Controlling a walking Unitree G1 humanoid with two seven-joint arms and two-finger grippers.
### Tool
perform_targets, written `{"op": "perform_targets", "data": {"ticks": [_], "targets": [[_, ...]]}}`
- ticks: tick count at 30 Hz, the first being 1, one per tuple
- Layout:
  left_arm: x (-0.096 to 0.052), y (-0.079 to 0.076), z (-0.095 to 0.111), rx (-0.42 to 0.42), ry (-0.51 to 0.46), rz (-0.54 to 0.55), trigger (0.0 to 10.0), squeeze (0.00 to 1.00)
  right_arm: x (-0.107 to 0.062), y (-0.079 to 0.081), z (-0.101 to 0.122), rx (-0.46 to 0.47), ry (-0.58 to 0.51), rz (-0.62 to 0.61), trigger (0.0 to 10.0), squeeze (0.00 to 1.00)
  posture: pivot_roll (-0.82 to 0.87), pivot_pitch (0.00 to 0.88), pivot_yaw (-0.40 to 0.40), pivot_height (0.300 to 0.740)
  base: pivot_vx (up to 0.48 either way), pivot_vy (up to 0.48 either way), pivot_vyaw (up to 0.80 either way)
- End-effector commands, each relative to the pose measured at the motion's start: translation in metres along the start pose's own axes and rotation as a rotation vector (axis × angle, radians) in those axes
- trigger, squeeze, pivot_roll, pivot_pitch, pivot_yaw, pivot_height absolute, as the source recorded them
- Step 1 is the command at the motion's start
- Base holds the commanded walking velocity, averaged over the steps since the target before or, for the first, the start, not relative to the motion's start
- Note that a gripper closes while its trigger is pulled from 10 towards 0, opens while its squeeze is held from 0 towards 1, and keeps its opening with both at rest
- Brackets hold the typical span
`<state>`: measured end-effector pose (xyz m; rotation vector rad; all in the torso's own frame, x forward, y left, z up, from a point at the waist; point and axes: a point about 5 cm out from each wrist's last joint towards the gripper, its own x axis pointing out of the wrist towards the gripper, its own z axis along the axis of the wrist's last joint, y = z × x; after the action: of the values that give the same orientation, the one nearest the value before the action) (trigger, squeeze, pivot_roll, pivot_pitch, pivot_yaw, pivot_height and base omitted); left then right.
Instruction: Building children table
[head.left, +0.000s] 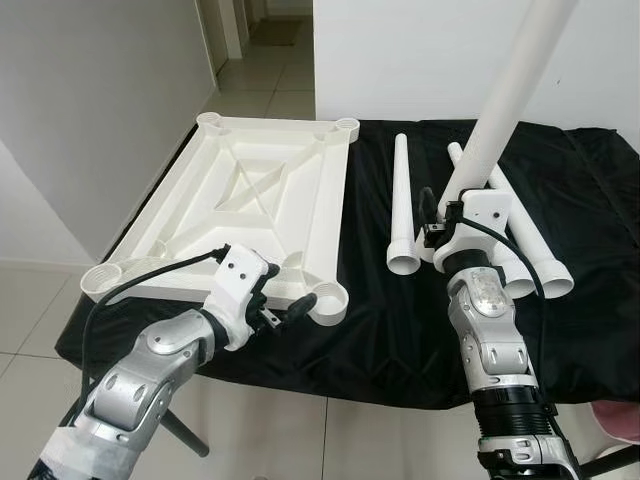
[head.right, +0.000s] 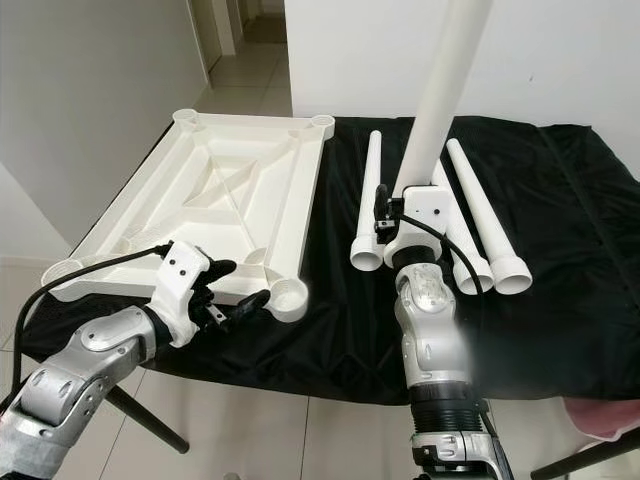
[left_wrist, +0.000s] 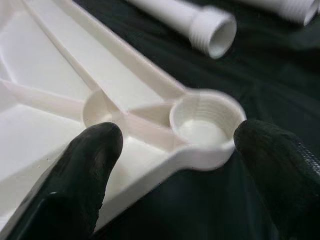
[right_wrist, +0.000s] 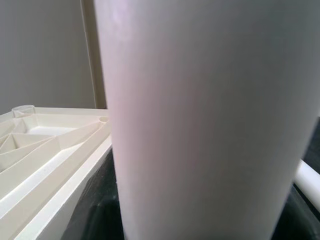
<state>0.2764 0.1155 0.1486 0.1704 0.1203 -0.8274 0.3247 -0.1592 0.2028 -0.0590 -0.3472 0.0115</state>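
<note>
The right tool (head.left: 447, 232) is clamped on a table leg (head.left: 505, 95), holding it raised and nearly upright, its threaded end down near the wrist, which reads as a leg lifted ready to screw in. In the right wrist view the leg is a smooth, matte white cylinder.

Across on the robot's left, the left tool (head.left: 285, 305) stands with its fingers (left_wrist: 85, 165) apart, straddling the near corner socket (left_wrist: 202, 125) of the upside-down tabletop (head.left: 250, 190); it looks set to steady that corner. The socket is a round cup with ridged threads inside, moulded into ribbed, glossy white plastic.

Three spare legs (head.left: 402, 205) lie side by side on the black cloth (head.left: 590, 300) covering the bench, tapered tubes with threaded collars toward the robot, within easy reach of the right arm.
</note>
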Motion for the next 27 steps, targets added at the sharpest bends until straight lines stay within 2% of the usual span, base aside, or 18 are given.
{"op": "perform_targets", "data": {"ticks": [1,5,11,13,17,22,27], "targets": [[0.002,0.0,-0.009,0.015,0.051,-0.071,10.0,0.0,-0.001,0.003,0.003,0.003,-0.008,0.007,10.0,0.0,-0.03,0.031,0.068,0.74,0.0,0.0,0.0],[0.003,0.002,-0.012,0.016,0.067,-0.059,10.0,0.0,-0.001,0.003,0.003,0.002,-0.007,0.006,10.0,0.0,-0.03,0.031,0.068,0.74,0.0,0.0,0.0],[0.016,0.019,-0.023,0.045,0.141,0.021,10.0,0.0,-0.002,0.001,0.005,-0.007,-0.007,0.004,10.0,0.0,-0.05,0.038,0.069,0.74,0.0,0.0,0.0],[0.016,0.019,-0.023,0.045,0.141,0.021,10.0,0.0,-0.002,0.001,0.005,-0.007,-0.007,0.004,10.0,0.0,-0.05,0.038,0.069,0.74,0.0,0.0,0.0],[0.025,0.026,-0.026,0.099,0.164,0.037,10.0,0.0,0.0,-0.001,0.007,-0.018,-0.01,0.0,10.0,0.0,-0.06,0.046,0.073,0.74,0.0,0.0,0.0],[0.027,0.028,-0.027,0.113,0.172,0.035,10.0,0.0,0.001,-0.002,0.007,-0.02,-0.011,-0.001,10.0,0.0,-0.06,0.044,0.075,0.74,0.0,0.0,0.0],[0.032,0.025,-0.031,0.171,0.204,-0.033,10.0,0.0,0.001,-0.002,0.008,-0.023,-0.011,0.0,10.0,0.0,-0.06,0.046,0.078,0.74,0.0,0.0,0.0]]}}
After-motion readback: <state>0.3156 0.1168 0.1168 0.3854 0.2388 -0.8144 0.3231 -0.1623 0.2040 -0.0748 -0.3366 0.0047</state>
